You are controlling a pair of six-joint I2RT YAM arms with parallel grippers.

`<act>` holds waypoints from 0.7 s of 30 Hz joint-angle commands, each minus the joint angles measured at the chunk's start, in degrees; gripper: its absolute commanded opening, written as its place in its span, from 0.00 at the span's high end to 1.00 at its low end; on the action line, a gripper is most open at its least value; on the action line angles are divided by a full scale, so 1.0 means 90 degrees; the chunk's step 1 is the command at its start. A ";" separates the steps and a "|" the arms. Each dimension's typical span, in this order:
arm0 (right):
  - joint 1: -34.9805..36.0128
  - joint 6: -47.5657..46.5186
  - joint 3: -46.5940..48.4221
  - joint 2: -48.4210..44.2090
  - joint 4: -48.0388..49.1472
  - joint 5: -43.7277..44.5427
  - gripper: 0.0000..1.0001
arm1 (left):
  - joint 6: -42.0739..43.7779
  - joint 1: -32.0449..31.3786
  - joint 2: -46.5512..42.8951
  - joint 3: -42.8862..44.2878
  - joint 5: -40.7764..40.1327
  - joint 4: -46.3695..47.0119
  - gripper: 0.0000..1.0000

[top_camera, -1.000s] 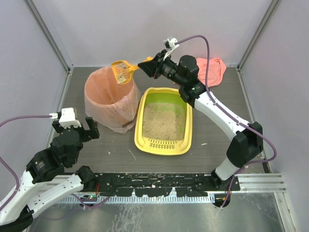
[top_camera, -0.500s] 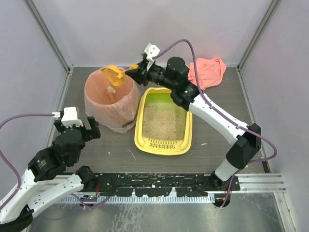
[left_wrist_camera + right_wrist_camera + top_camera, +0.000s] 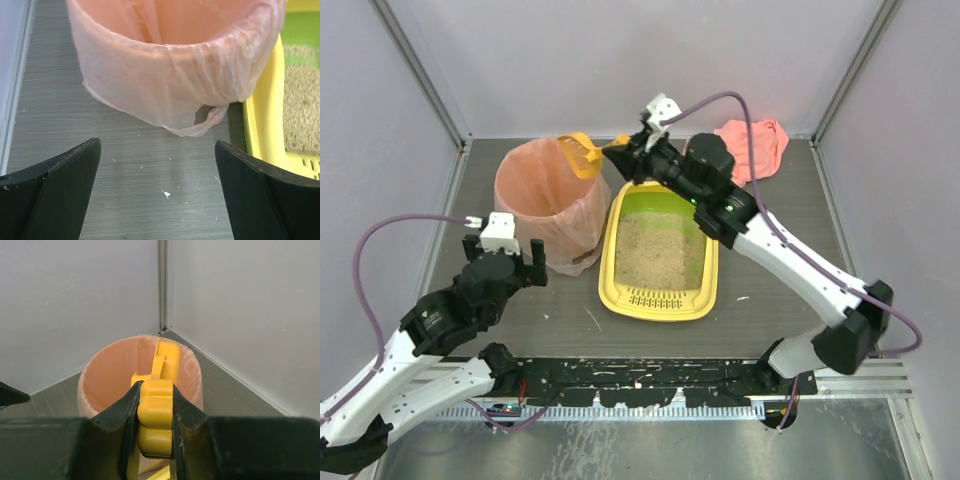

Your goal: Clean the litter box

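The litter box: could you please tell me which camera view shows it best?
The top external view: nearly the whole litter box shows, litter and grate included. The left wrist view catches only its yellow rim and some litter. The right wrist view does not clearly show it.

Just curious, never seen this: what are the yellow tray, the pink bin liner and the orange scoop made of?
The litter box: likely moulded plastic, smooth with a rounded rim. The bin liner: seemingly thin translucent plastic film, wrinkled and draped. The scoop: probably hard glossy plastic with moulded slots.
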 commanded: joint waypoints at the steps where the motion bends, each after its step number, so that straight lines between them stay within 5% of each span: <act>1: 0.0004 0.0859 -0.0612 -0.1521 0.0351 0.1053 0.99 | 0.0312 0.0004 0.0355 0.0237 0.0676 0.0539 0.02; 13: 0.0001 0.1985 -0.2657 -0.3771 -0.1787 0.3355 0.99 | 0.0242 -0.0304 0.1728 0.0336 0.1716 0.1799 0.09; 21: 0.0006 0.2485 -0.2990 -0.3292 -0.2617 0.3427 0.99 | -0.0027 -0.0543 0.2684 0.0286 0.1784 0.2537 0.17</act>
